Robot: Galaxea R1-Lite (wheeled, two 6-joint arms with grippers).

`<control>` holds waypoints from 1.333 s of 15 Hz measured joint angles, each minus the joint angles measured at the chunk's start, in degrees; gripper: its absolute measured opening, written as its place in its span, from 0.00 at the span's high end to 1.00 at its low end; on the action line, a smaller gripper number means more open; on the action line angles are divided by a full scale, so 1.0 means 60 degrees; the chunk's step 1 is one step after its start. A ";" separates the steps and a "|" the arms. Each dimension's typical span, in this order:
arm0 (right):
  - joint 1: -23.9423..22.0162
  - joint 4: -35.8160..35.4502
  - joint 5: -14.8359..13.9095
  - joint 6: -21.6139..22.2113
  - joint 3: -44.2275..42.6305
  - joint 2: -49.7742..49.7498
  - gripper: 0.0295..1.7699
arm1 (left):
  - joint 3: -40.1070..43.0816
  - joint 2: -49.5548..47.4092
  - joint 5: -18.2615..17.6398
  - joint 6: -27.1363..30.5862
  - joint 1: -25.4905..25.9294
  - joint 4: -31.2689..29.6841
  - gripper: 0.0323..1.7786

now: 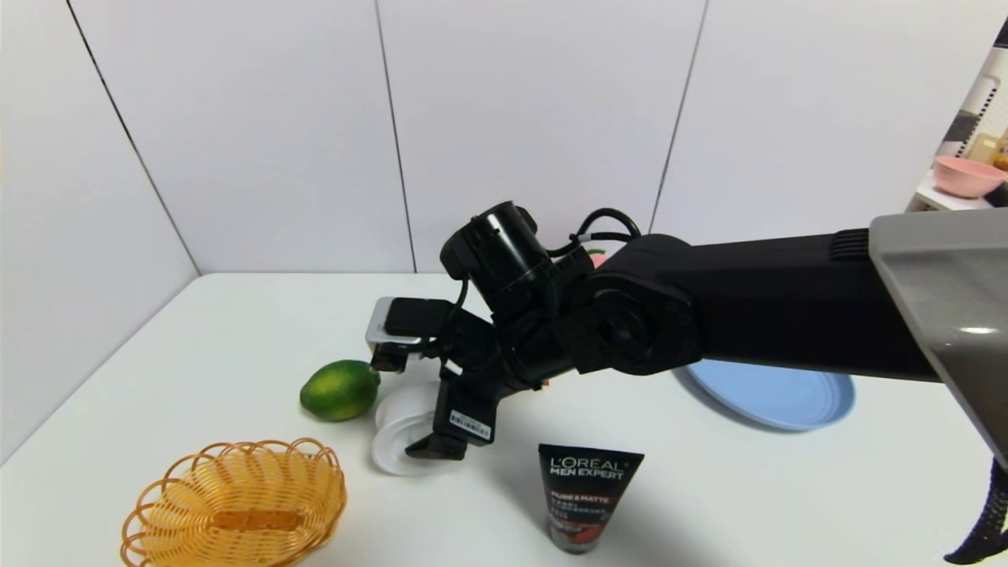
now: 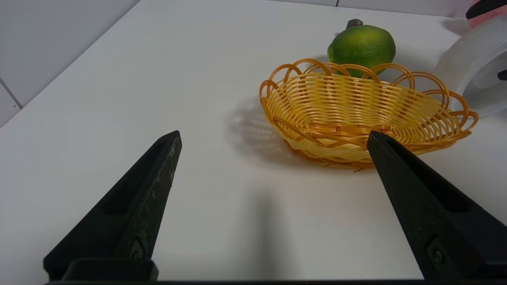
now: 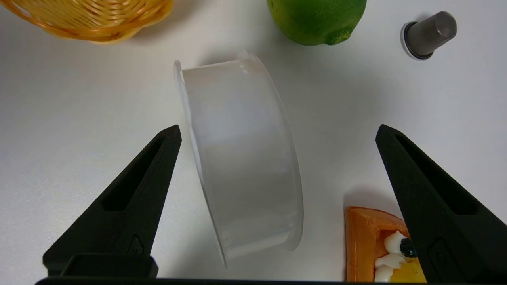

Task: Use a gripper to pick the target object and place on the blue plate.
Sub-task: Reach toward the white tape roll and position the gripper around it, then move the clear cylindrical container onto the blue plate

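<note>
The target object point(image 3: 241, 158), a translucent-white flanged tub, stands on its edge on the white table point(image 1: 236, 339); it also shows in the head view point(image 1: 398, 433) and the left wrist view point(image 2: 473, 67). My right gripper point(image 3: 277, 128) is open and hangs over it, one finger point(image 3: 158, 166) close beside a flange, the other finger point(image 3: 404, 166) well clear. In the head view the right gripper point(image 1: 408, 405) covers part of the tub. The blue plate point(image 1: 776, 398) lies to the right, partly behind the arm. My left gripper point(image 2: 273, 136) is open over bare table, near the basket.
A green lime point(image 1: 340, 390) sits just left of the tub, and an orange wicker basket point(image 1: 236, 504) lies at front left. A black L'Oreal tube point(image 1: 587, 496) stands in front. An orange toy dessert point(image 3: 368, 241) and a grey cap point(image 3: 429, 33) lie nearby. A pink bowl point(image 1: 965, 175) sits on a shelf.
</note>
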 joint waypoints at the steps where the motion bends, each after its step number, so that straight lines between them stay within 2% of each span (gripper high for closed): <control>1: 0.0000 0.0002 0.0004 0.0004 -0.0016 0.0033 0.04 | 0.0000 0.0000 0.0000 -0.0004 0.0000 0.0000 0.05; 4: -0.0010 0.0016 0.0008 0.0004 0.0010 0.0081 0.04 | 0.0000 0.0000 0.0004 -0.0004 0.0000 0.0000 0.05; 5: -0.0004 0.0028 0.0014 -0.0004 0.0020 0.0087 0.16 | 0.0000 0.0000 0.0004 -0.0008 0.0000 0.0004 0.05; 7: 0.0012 0.0024 0.0022 -0.0006 0.0089 0.0087 0.34 | 0.0000 0.0000 0.0004 -0.0004 0.0000 0.0000 0.05; 12: 0.0022 0.0020 0.0008 -0.0004 0.0244 0.0049 0.69 | 0.0000 0.0000 0.0000 -0.0004 0.0000 0.0000 0.05; 20: 0.0022 0.0051 0.0073 0.0051 0.0603 -0.0538 0.69 | 0.0000 0.0000 0.0004 0.0004 0.0004 0.0000 0.05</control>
